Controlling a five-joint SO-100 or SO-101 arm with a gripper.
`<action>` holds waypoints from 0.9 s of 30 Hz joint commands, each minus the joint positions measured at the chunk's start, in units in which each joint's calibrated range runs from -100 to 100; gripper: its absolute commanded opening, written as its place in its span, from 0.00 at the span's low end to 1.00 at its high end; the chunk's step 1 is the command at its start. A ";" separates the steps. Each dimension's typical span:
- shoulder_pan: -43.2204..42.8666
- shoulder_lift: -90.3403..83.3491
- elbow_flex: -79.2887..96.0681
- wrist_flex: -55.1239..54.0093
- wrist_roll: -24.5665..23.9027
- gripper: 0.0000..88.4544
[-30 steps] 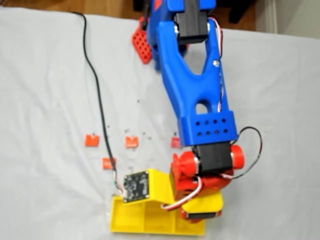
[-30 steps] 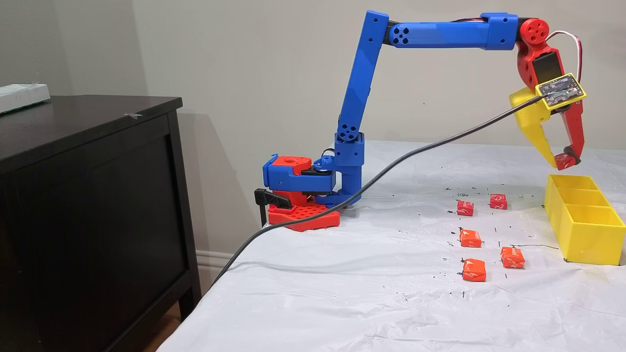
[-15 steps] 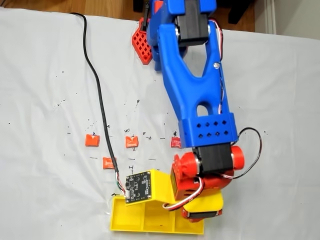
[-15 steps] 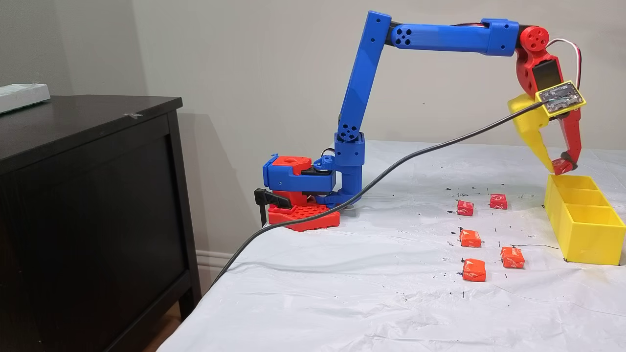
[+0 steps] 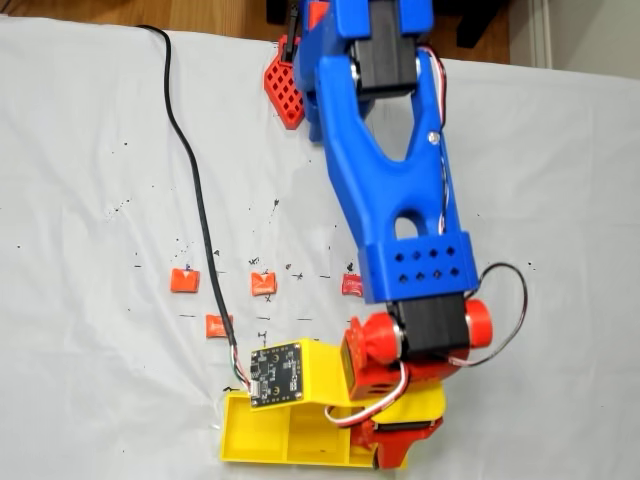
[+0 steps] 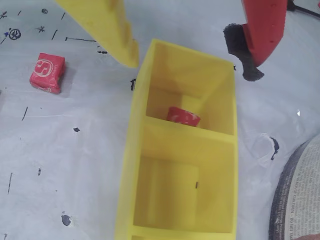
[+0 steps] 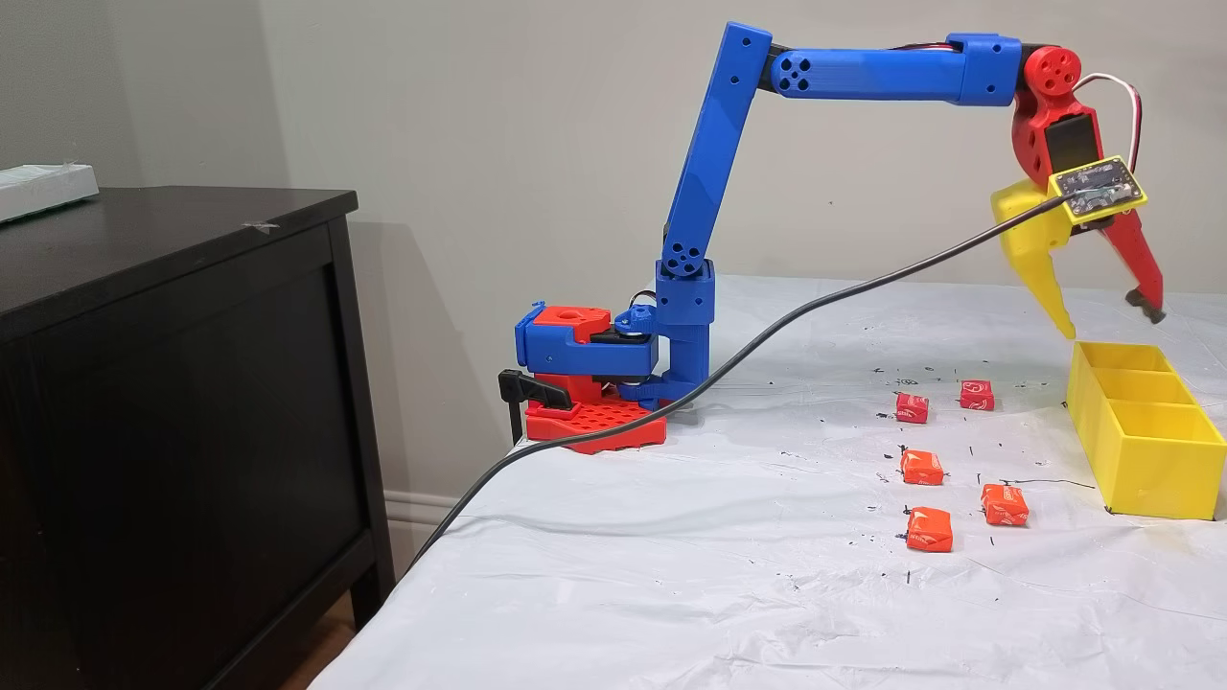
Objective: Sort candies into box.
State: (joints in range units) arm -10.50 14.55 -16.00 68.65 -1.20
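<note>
1. We see the gripper point(image 7: 1112, 326) with its fingers point(image 6: 112, 30) spread wide and nothing between them. It hangs just above the end of the box point(image 7: 1150, 455) nearest the wall.

2. We see one candy point(image 6: 183, 116) down inside that end part of the box, leaning by the inner wall. The middle part looks empty.

3. We count five more candies on the sheet point(image 7: 671, 575) in the side fixed view. One point(image 7: 977, 394) is near the box and another point(image 7: 929, 529) is farther out.

4. We think the yellow finger could bump the box rim when the arm swings away, because the tip hangs so close to it. That could push the box.

5. We think the black cable point(image 7: 729, 359) could drag over the candies and move them if it sags, because it hangs above them.

6. We think a small candy could slip from the fingers if they close off to one side.
</note>
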 commanded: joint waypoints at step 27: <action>-2.28 -5.65 -7.81 15.47 2.88 0.00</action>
State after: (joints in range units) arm -11.51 15.14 -19.59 80.79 0.85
